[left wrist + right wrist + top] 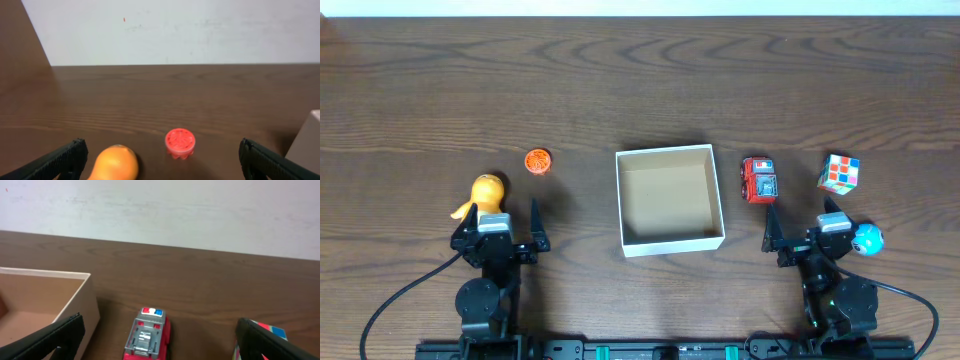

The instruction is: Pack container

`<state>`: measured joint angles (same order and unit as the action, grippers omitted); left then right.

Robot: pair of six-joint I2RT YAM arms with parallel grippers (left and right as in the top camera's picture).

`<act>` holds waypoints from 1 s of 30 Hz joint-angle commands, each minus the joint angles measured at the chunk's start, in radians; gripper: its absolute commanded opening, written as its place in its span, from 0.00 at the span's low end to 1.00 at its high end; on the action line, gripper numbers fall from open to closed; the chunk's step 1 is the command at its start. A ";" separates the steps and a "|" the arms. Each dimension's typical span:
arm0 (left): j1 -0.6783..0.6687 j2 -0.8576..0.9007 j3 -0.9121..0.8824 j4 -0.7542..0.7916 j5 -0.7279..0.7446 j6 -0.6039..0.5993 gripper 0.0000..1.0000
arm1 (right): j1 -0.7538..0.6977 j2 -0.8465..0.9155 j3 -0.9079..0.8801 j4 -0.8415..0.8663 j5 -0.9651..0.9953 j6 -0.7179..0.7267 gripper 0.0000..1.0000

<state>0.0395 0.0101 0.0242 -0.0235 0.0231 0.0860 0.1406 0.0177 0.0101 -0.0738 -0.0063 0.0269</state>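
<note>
Dark wood-grain desk [640,80], pale wall behind it in both wrist views.

Container: the cardboard box [672,243] sits at the middle of the desk, between the two arms. It is upright and open-topped, and nothing is in it.

Loose items: an orange toy [487,192] and a red ridged disc [538,160] lie left of the box. A red toy truck [759,180] sits just beside its right wall. A puzzle cube [839,173] and a blue ball [867,238] lie further right.

Arms: the left pincer [500,236] and the right pincer [810,240] are both spread wide and hold nothing. Each rests at the near edge.

Assessment: packing appears not yet begun, so the first pick is the step in hand. The next move calls for one arm to reach forward and pinch a nearby toy. The right pincer would need care with the truck, which is close to the box wall.
</note>
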 commanded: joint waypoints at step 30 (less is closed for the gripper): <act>0.006 0.772 0.956 -0.988 0.098 -0.193 0.98 | -0.040 0.970 1.287 -1.049 -0.016 0.148 0.99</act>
<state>0.0395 0.7692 0.9703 -0.9958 0.1066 -0.1017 0.1284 0.9630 1.2411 -1.1343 -0.0551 0.0891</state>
